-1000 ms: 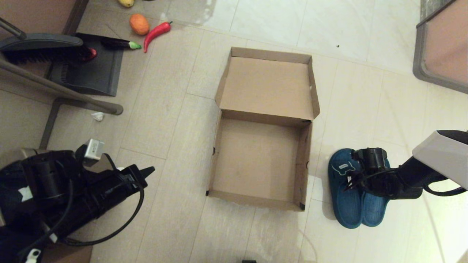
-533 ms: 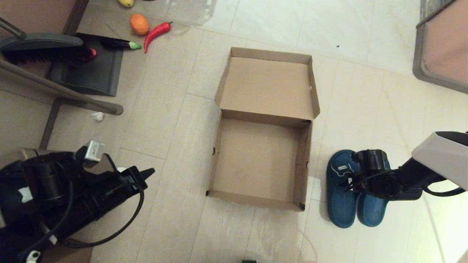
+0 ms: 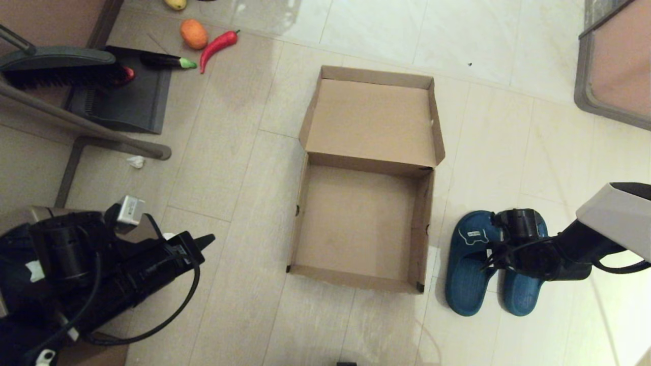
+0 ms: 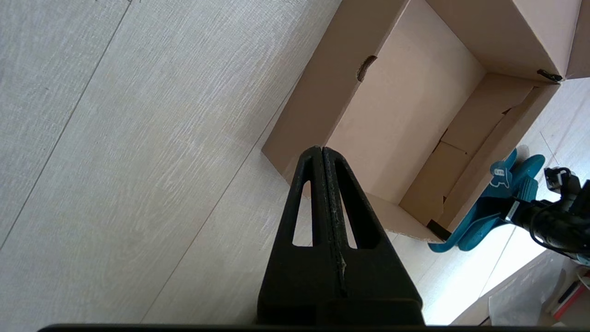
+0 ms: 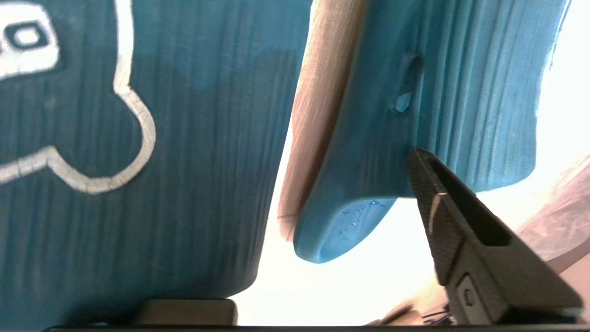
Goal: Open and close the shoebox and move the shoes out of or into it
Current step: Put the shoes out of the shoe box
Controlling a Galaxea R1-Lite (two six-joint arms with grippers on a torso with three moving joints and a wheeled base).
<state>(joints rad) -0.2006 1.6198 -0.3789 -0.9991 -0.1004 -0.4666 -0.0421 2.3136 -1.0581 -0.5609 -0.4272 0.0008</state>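
No legible text, nos. or brand names in any view. Only marking: pale outline graphic w/ small square label on strap of left slipper (image 3: 469, 256), right of shoebox (image 3: 361, 223); characters too small to read.

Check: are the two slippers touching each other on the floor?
Apart. The head view shows pale floor between the left slipper and the right slipper; the right wrist view shows the same gap.

Head camera looks straight down; wrist cameras low — all share the shoes (image 3: 488, 264).
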